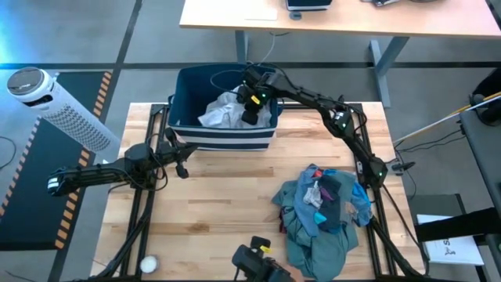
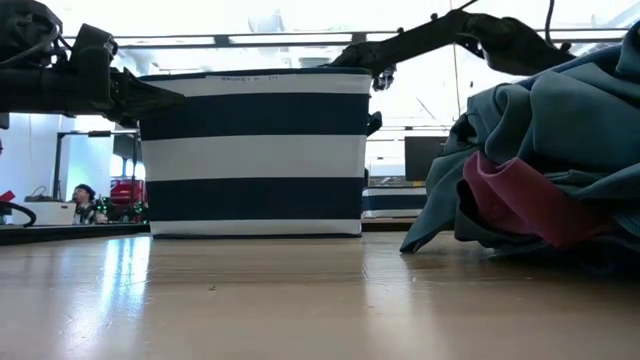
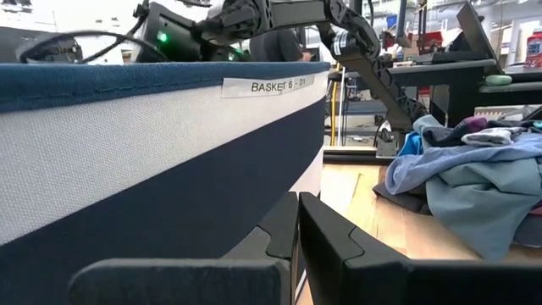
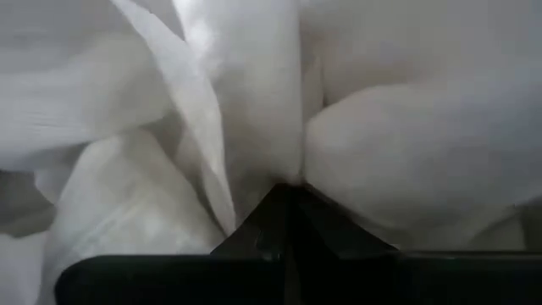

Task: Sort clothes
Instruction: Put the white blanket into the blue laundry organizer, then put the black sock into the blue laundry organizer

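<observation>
The counter (image 1: 219,204) is made of light wood boards. The floor (image 1: 94,35) is grey. A white tube full of tiny holes (image 1: 59,110) lies beside it. Another light wood desk (image 1: 329,19) stands farther back. Bright windows (image 2: 420,90) glow behind.

A navy, white-striped fabric bin (image 1: 223,135) sits at the far edge of the wooden table (image 1: 219,211).

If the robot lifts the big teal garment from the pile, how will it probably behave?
The teal garment is likely floppy: it lies in soft, creased folds and would probably sag and hang from one grip point. It may drag neighbours along, since the red piece and the blue piece are tangled in the same pile. It is the largest piece, so it is probably the heaviest of them.
</observation>
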